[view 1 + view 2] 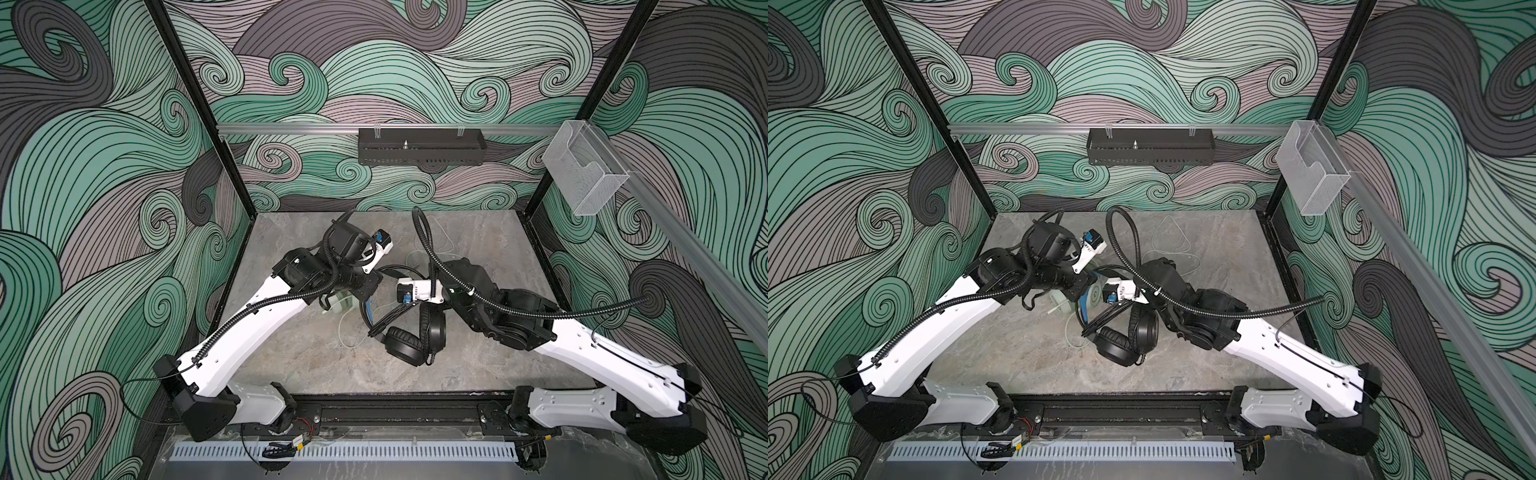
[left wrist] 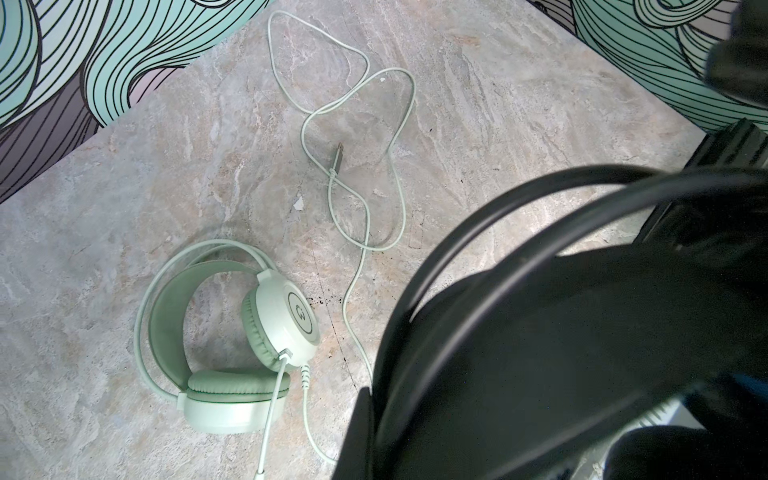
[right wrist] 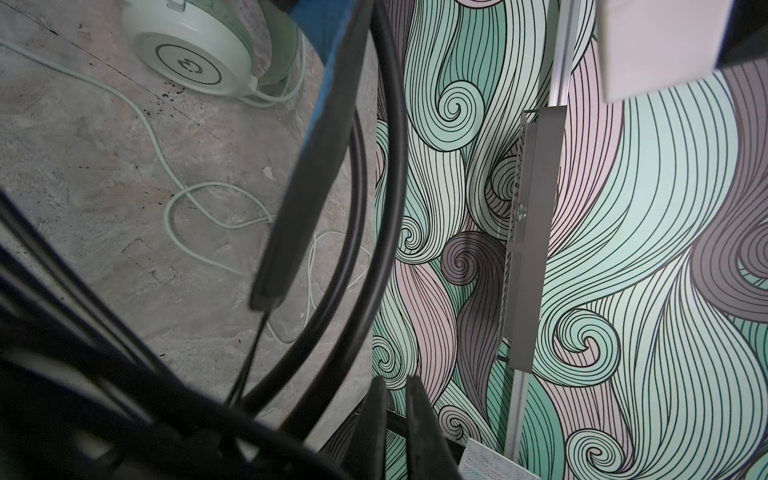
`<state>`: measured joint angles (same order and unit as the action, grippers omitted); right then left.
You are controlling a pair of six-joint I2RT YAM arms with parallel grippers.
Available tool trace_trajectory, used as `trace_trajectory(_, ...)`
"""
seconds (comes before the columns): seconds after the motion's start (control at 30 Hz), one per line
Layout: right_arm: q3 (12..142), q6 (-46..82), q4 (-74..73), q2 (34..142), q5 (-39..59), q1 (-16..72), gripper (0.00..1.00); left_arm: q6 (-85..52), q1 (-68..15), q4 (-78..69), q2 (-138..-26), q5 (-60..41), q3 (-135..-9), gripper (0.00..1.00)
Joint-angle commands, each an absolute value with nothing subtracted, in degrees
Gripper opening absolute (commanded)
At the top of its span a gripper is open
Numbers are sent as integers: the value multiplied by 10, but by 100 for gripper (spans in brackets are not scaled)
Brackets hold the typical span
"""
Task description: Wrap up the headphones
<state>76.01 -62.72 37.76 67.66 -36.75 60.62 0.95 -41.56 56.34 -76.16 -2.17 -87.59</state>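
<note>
Marble-look worktop (image 1: 291, 365) inside swirl-papered walls is carrying only the mint headset: the black headset (image 1: 402, 345) is hanging in the air above it, just toward 5 o'clock of centre, earcups toward 6 o'clock, while my left jaws are clamping tight on its headband. At its 9 o'clock the mint headset (image 1: 341, 306) is lying half under my left wrist, its white cable (image 2: 336, 158) trailing loose toward 12 o'clock. My right jaws are standing nearly together beside the black cable (image 1: 384, 320) strands; I cannot tell whether they are pinching one.

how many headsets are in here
2. The mint-green headset lies on the table left of centre; the black headset is in the middle, just right of it. The arms may hide more.
</note>
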Motion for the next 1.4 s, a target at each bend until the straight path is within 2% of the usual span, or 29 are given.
trace_trajectory(0.0, 751, -607, 396, 656, -386, 589, 12, 7, -416, 580, -744, -29, -880, 0)
trace_trajectory(0.43, 723, -550, 407, 640, -358, 576, 14, 5, -417, 576, -746, -30, -878, 0)
trace_trajectory(0.87, 701, -455, 407, 602, -294, 517, 24, 3, -416, 588, -754, -17, -886, 0)
trace_trajectory(1.17, 666, -330, 407, 587, -247, 444, 33, -8, -416, 607, -765, 9, -888, 0)
trace_trajectory(1.37, 703, -253, 421, 606, -243, 393, 42, -16, -416, 614, -774, 10, -891, 0)
